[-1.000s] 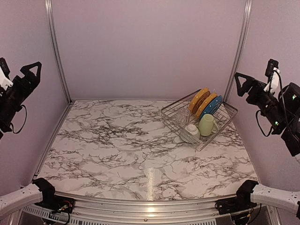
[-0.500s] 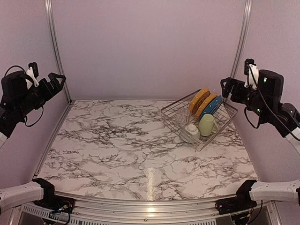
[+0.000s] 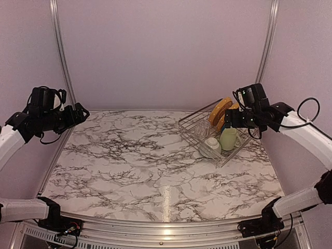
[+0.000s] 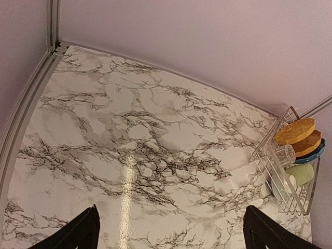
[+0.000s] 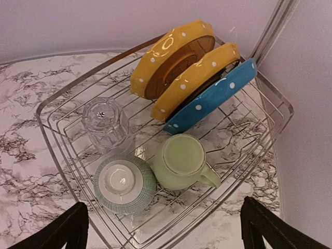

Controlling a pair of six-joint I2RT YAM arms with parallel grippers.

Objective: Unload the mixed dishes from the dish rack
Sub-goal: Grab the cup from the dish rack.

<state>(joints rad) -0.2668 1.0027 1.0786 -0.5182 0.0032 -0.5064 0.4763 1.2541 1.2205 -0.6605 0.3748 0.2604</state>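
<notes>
The silver wire dish rack (image 3: 193,134) stands at the table's far right; it also shows in the right wrist view (image 5: 59,96) and the left wrist view (image 4: 280,193). In it two yellow dotted plates (image 5: 174,49) (image 5: 199,78) and a blue dotted plate (image 5: 220,96) stand on edge. A pale green mug (image 5: 181,162), a clear glass (image 5: 106,122) and a small pale bowl (image 5: 124,182) sit upside down. My right gripper (image 3: 230,119) (image 5: 166,228) hovers open above the rack's near side. My left gripper (image 3: 80,113) (image 4: 171,231) is open and empty above the table's far left.
Purple walls close the table at the back and sides. Metal rails (image 3: 62,62) run up the back corners. The rack sits close to the right wall. Bare marble tabletop (image 3: 140,161) stretches left of the rack.
Both arms have swung down and inward from the side walls. My right gripper has come over the rack, hiding the blue plate from above. My left gripper has come over the table's far left edge.
</notes>
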